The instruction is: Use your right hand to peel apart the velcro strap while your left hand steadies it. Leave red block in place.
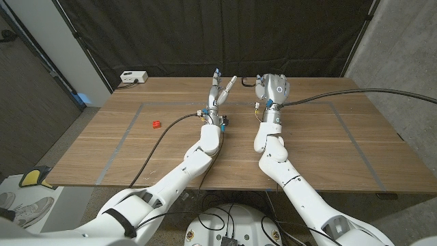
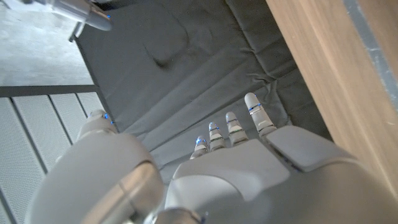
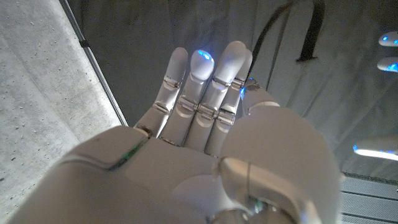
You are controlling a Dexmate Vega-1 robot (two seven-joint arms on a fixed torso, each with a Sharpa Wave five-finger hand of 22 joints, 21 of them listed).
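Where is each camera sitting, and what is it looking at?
Head view: sits on the robot's head, looks down at the wooden table with the red block; both arms show, left hand and right hand raised.
Left wrist view: on the left wrist, looks along the left hand toward the dark curtain.
Right wrist view: on the right wrist, looks along the right hand at the same curtain.
Shared: both wrist views show the curtain; the head view shows both hands.
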